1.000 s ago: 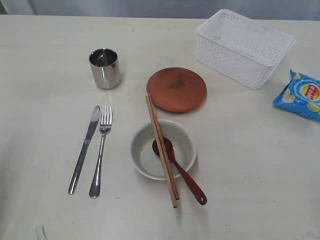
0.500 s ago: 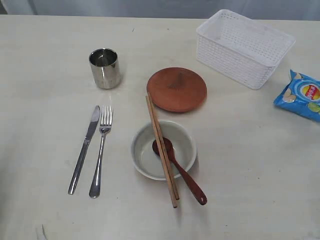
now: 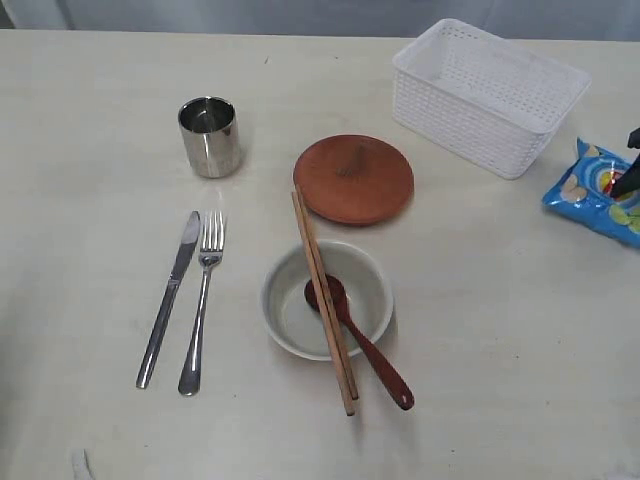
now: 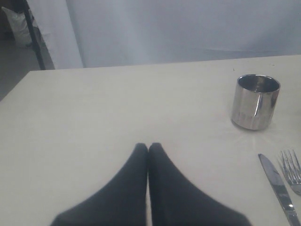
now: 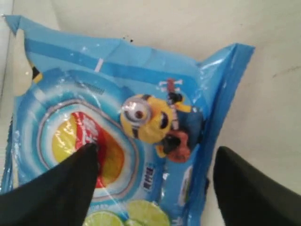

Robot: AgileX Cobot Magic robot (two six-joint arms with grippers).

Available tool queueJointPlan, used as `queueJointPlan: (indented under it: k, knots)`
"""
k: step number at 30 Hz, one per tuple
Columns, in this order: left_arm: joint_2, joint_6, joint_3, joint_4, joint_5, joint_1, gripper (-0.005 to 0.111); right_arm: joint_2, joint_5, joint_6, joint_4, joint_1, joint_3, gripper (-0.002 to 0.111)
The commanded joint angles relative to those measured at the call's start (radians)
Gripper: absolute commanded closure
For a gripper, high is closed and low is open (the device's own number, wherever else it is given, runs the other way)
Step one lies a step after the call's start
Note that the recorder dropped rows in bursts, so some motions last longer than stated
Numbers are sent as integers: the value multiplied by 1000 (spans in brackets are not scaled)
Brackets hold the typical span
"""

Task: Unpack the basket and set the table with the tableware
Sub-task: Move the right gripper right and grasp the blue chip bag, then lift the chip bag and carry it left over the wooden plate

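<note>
The white basket (image 3: 468,108) stands empty at the back right of the table (image 3: 90,250). Laid out on the table are a steel cup (image 3: 209,136), a knife (image 3: 170,298) beside a fork (image 3: 202,305), a brown plate (image 3: 353,178), and an off-white bowl (image 3: 288,322) with chopsticks (image 3: 322,295) and a wooden spoon (image 3: 365,345) across it. My right gripper (image 5: 156,151) is open just over the blue chip bag (image 5: 117,108), one finger above the bag and the other past its edge. My left gripper (image 4: 148,147) is shut on nothing, well above bare table, short of the cup (image 4: 255,101).
The chip bag (image 3: 590,195) lies at the right edge of the table, just in front of the basket. The right gripper (image 3: 630,165) shows only as dark fingers at the right edge of the exterior view. Knife (image 4: 277,186) and fork tips (image 4: 292,169) lie well below the left gripper, off to its right.
The right gripper's fingers have come into the exterior view at the right edge, over the chip bag. The tableware has not moved.
</note>
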Motion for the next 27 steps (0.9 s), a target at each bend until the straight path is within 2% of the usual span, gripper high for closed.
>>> queueJointPlan:
  k: [1, 4, 6, 14, 20, 27]
  knots:
    - [-3, 0, 3, -6, -1, 2, 107, 5, 15, -23, 7, -6, -6, 69]
    - [-3, 0, 3, -6, -1, 2, 107, 5, 31, -45, 7, -6, -6, 98]
    - [-3, 0, 3, -6, -1, 2, 107, 5, 45, -49, 7, -6, -6, 108]
    - [-3, 0, 3, -6, -1, 2, 107, -68, 55, -49, 52, -2, -6, 109]
    - [-3, 0, 3, -6, -1, 2, 107, -184, 132, -125, 208, 4, -4, 109]
    - [-3, 0, 3, -6, -1, 2, 107, -308, 189, -139, 235, 108, 28, 109]
